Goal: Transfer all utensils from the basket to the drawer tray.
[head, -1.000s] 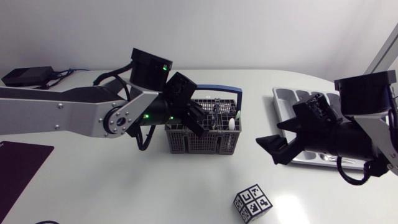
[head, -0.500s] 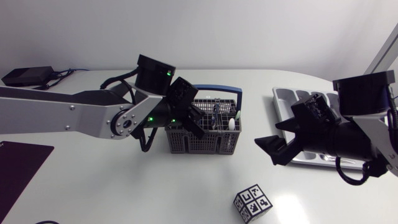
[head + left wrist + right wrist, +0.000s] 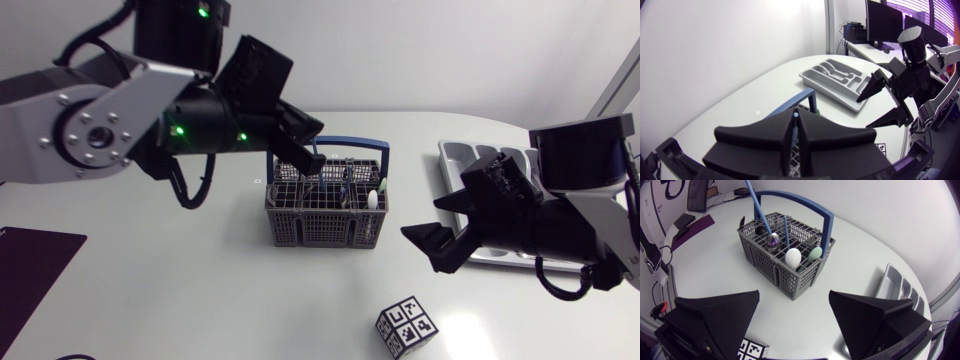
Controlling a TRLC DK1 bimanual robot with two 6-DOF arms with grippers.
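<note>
The grey wire basket (image 3: pixel 325 210) with a blue carry handle (image 3: pixel 350 145) stands mid-table. My left gripper (image 3: pixel 305 140) hovers above its back left corner, shut on the tip of a thin blue-handled utensil (image 3: pixel 759 211). That utensil's dark shiny head (image 3: pixel 774 240) is level with the basket rim (image 3: pixel 790 245). In the left wrist view the left gripper (image 3: pixel 796 122) pinches the blue tip (image 3: pixel 796 115). A white spoon (image 3: pixel 793 257), a green one (image 3: pixel 815 254) and another blue handle (image 3: pixel 786 230) stand in the basket. My right gripper (image 3: pixel 430 245) is open, right of the basket, with nothing between its fingers.
The grey drawer tray (image 3: pixel 470 160) lies at the table's right side, partly under my right arm; it also shows in the left wrist view (image 3: pixel 840 82). A black-and-white tag cube (image 3: pixel 407 325) sits near the front edge. A dark mat (image 3: pixel 30 260) lies front left, and a black box (image 3: pixel 45 122) back left.
My left gripper has shut on the blue-handled utensil and the arm has risen well above the basket, drawing it upward. The right gripper has edged slightly left.
</note>
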